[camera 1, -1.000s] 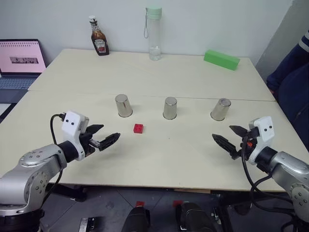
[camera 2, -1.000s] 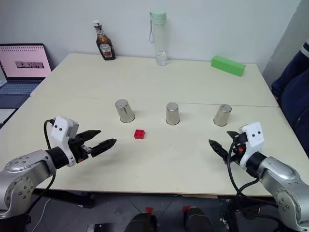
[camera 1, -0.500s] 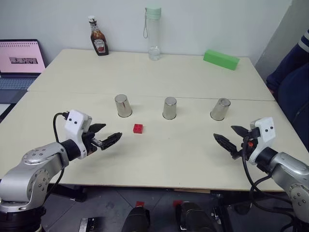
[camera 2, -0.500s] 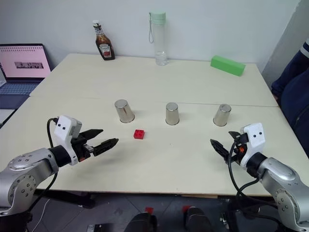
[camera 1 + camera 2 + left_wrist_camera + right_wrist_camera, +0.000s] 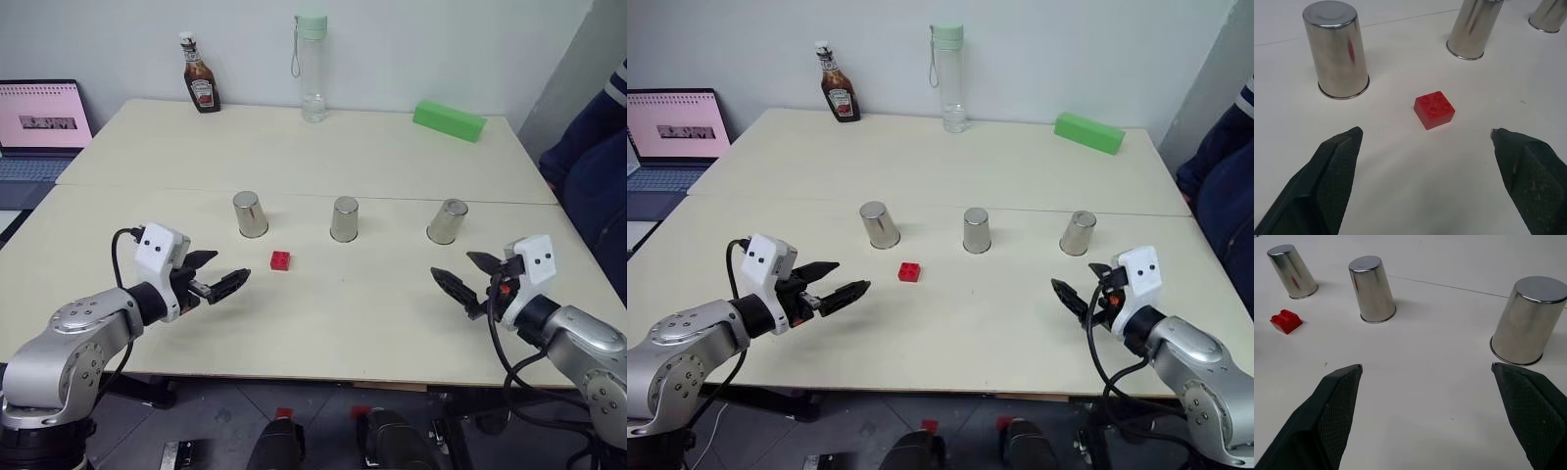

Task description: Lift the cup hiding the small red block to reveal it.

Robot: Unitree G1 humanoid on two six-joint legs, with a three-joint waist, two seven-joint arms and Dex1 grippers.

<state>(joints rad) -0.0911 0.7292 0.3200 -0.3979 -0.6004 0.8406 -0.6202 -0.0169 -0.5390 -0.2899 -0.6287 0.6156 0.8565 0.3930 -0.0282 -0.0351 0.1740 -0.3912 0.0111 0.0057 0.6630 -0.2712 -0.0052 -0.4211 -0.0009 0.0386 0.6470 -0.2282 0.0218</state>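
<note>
So the small red block (image 5: 280,259) is just sitting out in the open on the table (image 5: 323,157), studs up, nothing over it. It's a bit in front of the row of steel cups, roughly between the left cup (image 5: 250,213) and the middle cup (image 5: 344,218), closer to the left one but not touching either. The right cup (image 5: 447,221) is off on its own further along the same row. All three are upside down, rims flat on the table, well apart from each other.

Left claw (image 5: 217,278) hovers over the near part of the table with its two black fingers spread wide, holding nothing. In the left wrist view the block sits in the gap between the fingers but further out, no contact at all.

Right claw (image 5: 468,279) is the same deal on the other side: fingers splayed wide, nothing in them, pointed in towards the cups. From the right wrist view the right cup is the nearest one to it, still clear of the fingers.

Back of the table has a ketchup bottle (image 5: 200,75), a tall clear bottle (image 5: 313,69) with a pale green lid, and a long green block (image 5: 450,120) lying flat near the far right corner. A laptop (image 5: 37,125) with a pink screen is off to the left, and a person's dark blue sleeve (image 5: 592,157) shows at the right edge.
</note>
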